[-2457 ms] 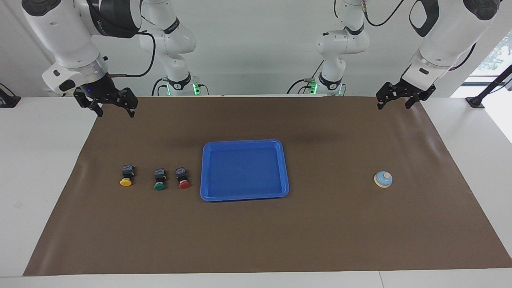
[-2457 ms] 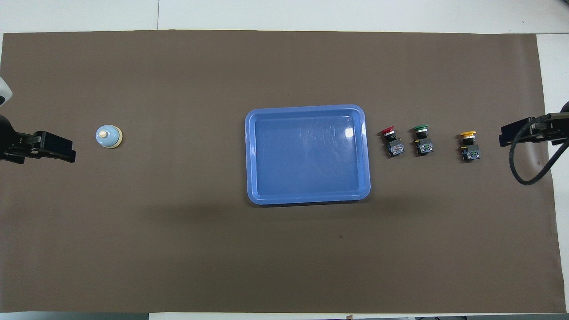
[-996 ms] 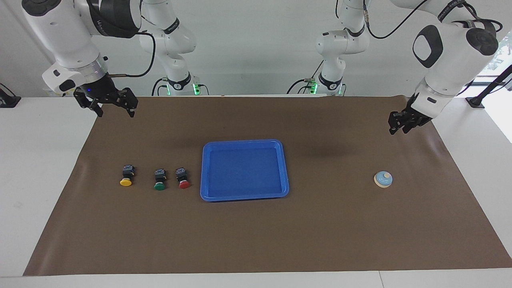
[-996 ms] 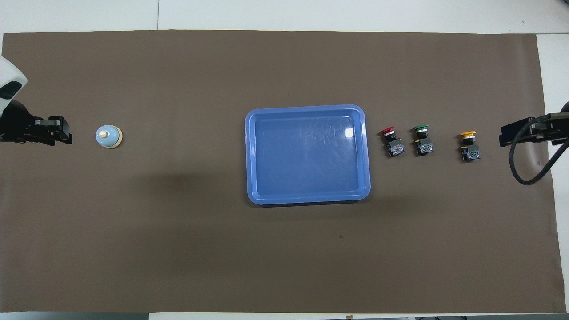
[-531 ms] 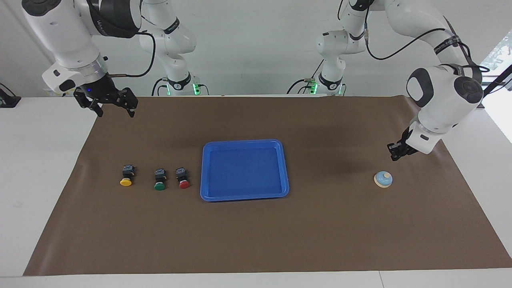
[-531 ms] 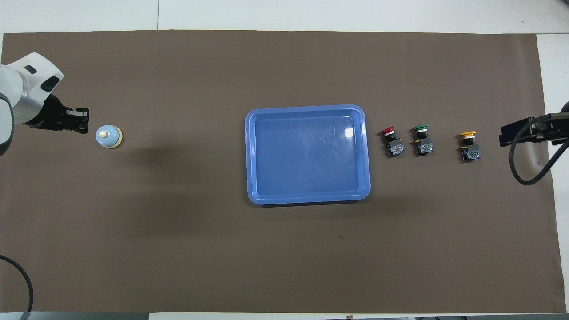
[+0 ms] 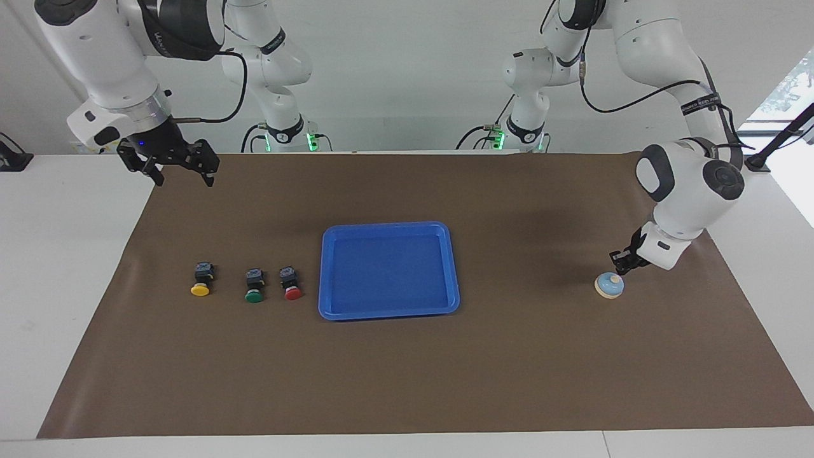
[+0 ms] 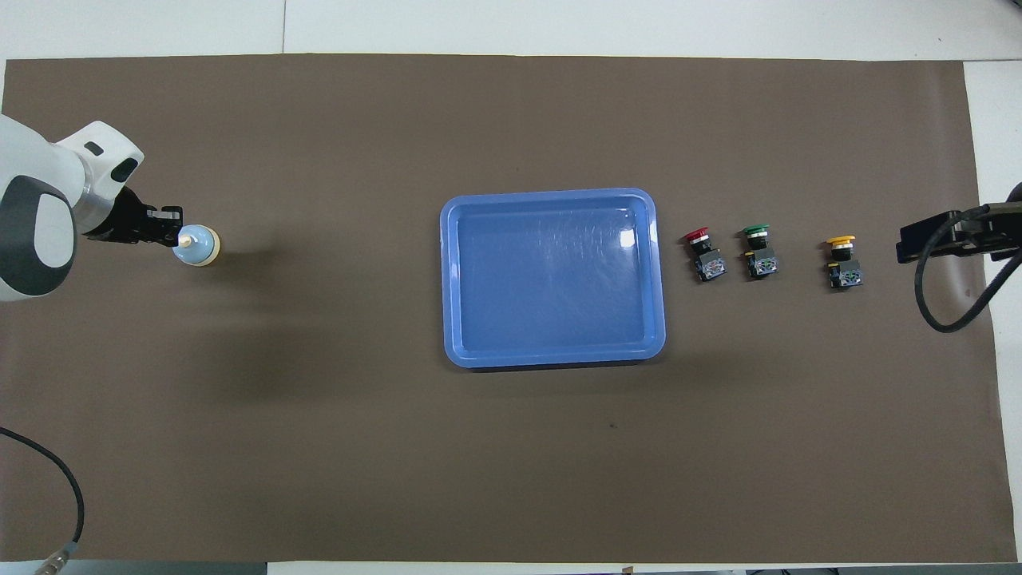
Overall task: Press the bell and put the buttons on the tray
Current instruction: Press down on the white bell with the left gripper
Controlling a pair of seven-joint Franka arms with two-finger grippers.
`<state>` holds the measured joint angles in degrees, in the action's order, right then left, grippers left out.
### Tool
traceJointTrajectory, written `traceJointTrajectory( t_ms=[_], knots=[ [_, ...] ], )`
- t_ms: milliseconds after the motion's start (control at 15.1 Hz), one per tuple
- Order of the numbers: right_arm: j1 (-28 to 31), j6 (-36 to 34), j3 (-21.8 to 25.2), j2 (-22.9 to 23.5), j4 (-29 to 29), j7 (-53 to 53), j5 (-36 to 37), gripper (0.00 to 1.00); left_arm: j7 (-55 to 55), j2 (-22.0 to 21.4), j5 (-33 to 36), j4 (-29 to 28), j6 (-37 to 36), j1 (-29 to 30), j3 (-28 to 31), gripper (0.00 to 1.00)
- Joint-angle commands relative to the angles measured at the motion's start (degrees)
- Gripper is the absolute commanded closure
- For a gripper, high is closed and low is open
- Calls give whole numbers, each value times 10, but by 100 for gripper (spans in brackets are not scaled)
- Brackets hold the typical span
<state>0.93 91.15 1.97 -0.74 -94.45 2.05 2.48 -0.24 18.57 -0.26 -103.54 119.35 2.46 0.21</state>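
The light blue bell [image 7: 609, 285] stands on the brown mat toward the left arm's end of the table; it also shows in the overhead view [image 8: 200, 246]. My left gripper [image 7: 619, 263] is shut and hangs just over the bell's cream knob, at its robot-side edge [image 8: 169, 230]; I cannot tell if it touches. The blue tray [image 7: 389, 226] lies bare mid-table [image 8: 551, 193]. The yellow button [image 7: 200, 283], green button [image 7: 254, 287] and red button [image 7: 292, 285] lie in a row beside the tray toward the right arm's end. My right gripper [image 7: 183, 178] is open and waits high over the mat's short edge.
The brown mat [image 7: 407, 381] covers most of the white table. A black cable [image 8: 950, 279] hangs from the right arm at the mat's edge, near the yellow button [image 8: 842, 259].
My left arm has swung down and out from high over the mat's short edge to the bell, and its gripper went from open to shut. The right arm and all objects have not moved.
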Motion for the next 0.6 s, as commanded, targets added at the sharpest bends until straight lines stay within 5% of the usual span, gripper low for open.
traceJointTrajectory(
  t_ms=[0,266,531],
  knots=[
    [2,3,0,-9,-8,16,-8,0,4,7,9,-16,26,0,0,100],
    [2,3,0,-8,-8,16,-8,0,3,9,9,-48,69,-1,0,100],
    [2,2,0,-9,-8,16,-8,0,3,10,8,-8,6,-1,0,100]
  ],
)
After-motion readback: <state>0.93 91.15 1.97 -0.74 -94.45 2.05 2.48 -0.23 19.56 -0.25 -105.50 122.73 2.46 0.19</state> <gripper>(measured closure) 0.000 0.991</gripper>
